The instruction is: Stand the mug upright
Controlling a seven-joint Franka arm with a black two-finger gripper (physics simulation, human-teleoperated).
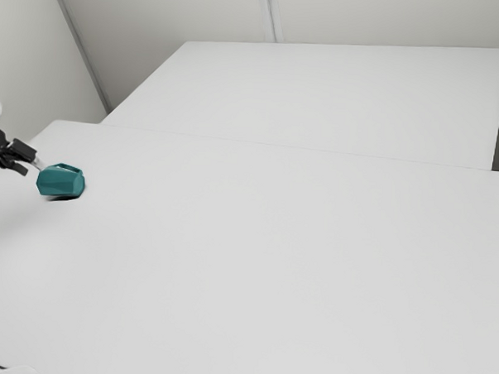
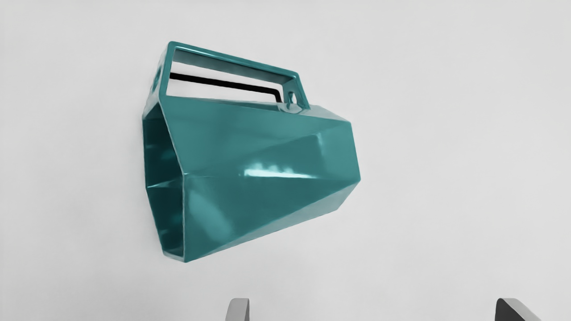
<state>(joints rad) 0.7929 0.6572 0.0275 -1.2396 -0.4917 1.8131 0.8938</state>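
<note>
Fingertips, nearest the wrist camera, stand wide apart with nothing held between them, their lower parts cut off by the view's edge. At the exterior view's left, the gripper is small and just beside the mug; whether they touch is hard to tell. Also cut off, at that view's near left corner, is a white object, too little shown to name. The mug lies on its side on the table, ahead of the jaws, its mouth end reaching out past one finger, its handle on the side away from them. Its far underside is hidden.
</note>
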